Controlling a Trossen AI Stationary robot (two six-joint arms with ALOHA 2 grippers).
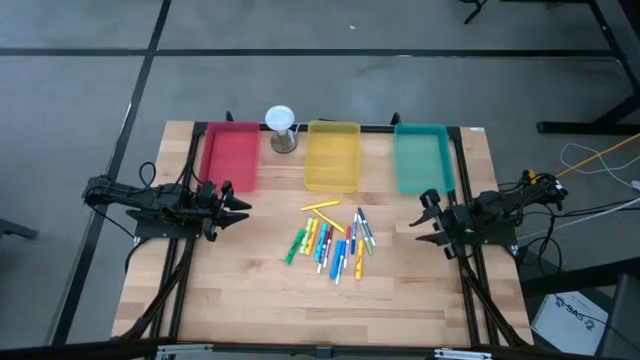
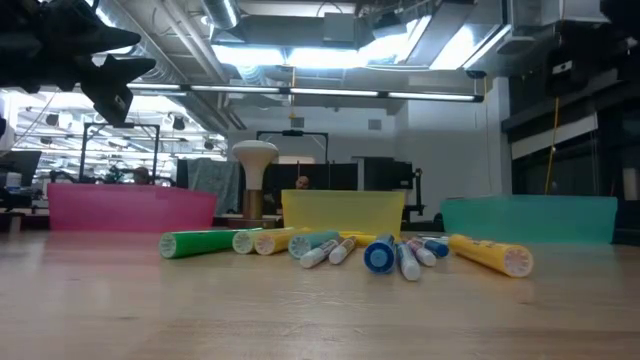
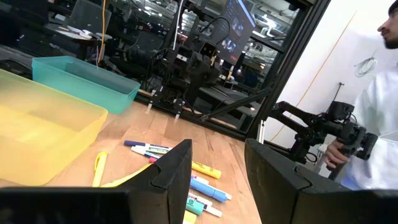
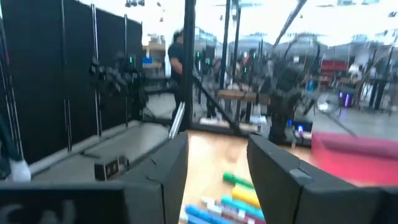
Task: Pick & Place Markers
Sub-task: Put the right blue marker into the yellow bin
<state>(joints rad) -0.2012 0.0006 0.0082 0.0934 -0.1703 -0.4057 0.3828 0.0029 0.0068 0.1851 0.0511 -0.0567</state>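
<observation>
Markers [image 1: 333, 243]: a loose pile of about a dozen on the bare wood at the table's centre, at 6 o'clock from the yellow tray [image 1: 332, 155]; an exact count is not possible where they overlap.
Long axes: most run roughly 12-to-6 in the high view, fanned slightly; one yellow marker [image 1: 320, 207] at the pile's 12 o'clock edge lies nearly crosswise, 3-to-9; a green one [image 1: 295, 247] at the 9 o'clock edge tilts toward 1 o'clock.
Colours: yellow, orange, green, blue and white-bodied ones show.
Trays: three along the far edge, red tray [image 1: 231, 154], yellow, teal tray [image 1: 421, 156].
Hourglass-like object [image 1: 281, 129]: one, between red and yellow trays.
Left gripper [image 1: 238, 208]: at 9 o'clock from the pile, well apart, fingers spread, empty.
Right gripper [image 1: 424, 222]: at 3 o'clock from the pile, fingers spread, empty.
Person [image 3: 373, 143]: in white, beyond the table.
</observation>
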